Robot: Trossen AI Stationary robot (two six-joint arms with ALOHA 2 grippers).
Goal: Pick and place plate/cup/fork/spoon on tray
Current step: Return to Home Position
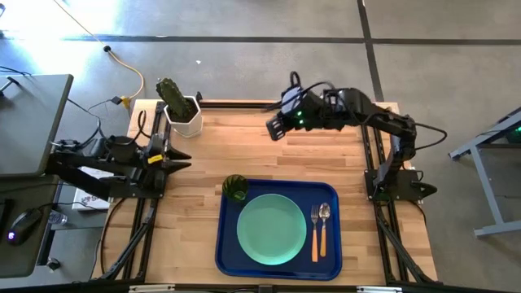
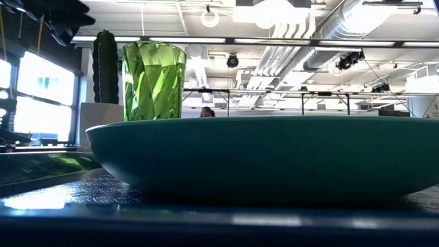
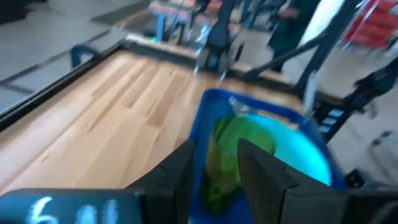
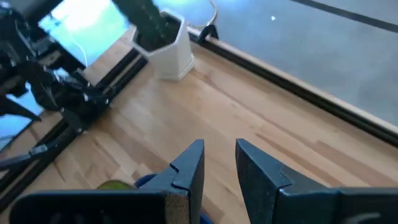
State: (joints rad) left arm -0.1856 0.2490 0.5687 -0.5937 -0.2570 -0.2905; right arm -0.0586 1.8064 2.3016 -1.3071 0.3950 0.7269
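The blue tray [image 1: 225, 254] lies at the table's near middle. On it rest the mint-green plate [image 1: 271, 229], the green glass cup [image 1: 235, 188] upright at its far left corner, and the fork [image 1: 315, 233] and spoon [image 1: 325, 225] side by side along its right side. My left gripper [image 1: 181, 159] is open and empty at the table's left edge, pointing toward the cup [image 3: 224, 163]. My right gripper [image 1: 275, 129] is open and empty above the table's far middle, clear of the tray.
A white pot with a cactus [image 1: 183, 111] stands at the far left corner and also shows in the right wrist view [image 4: 172, 45]. Bare wood lies between the tray and the table's far edge. Black frame rails run along the table's left and right sides.
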